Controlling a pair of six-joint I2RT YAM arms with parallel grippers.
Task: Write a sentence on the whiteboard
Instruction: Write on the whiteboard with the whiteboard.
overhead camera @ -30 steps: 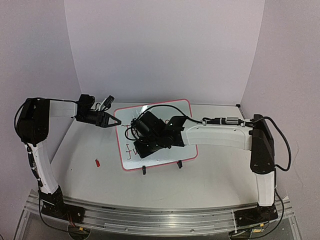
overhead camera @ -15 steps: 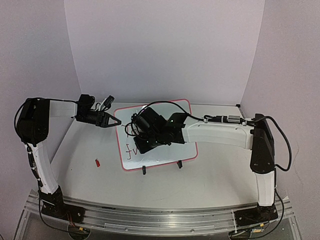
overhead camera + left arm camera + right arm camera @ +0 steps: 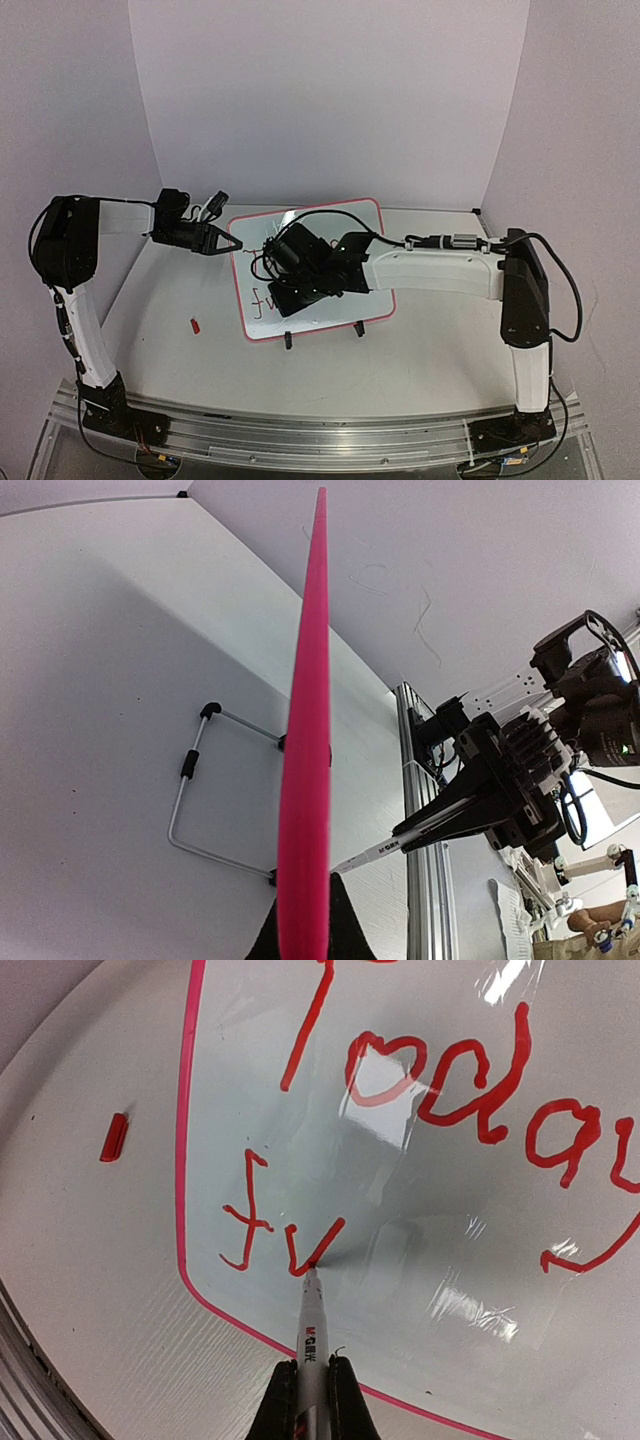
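**Whiteboard between two grippers**

The whiteboard (image 3: 320, 312) is standing tilted on the table (image 3: 430, 350), its left edge sitting between the fingers of the left gripper (image 3: 234, 243). The right gripper (image 3: 308, 1368) is hanging over the board's face, the marker (image 3: 311, 1315) sticking out ahead of it (tip touching the lower line of writing). Further ahead, the upper line is running across. Off to this gripper's left, beyond the board's edge, a small cap (image 3: 114, 1137) is lying on the table.

The white table (image 3: 170, 300) is overlooked from high behind; the pink-framed glossy whiteboard (image 3: 330, 318) is shared, seen edge-on from left, closely from right wrist.
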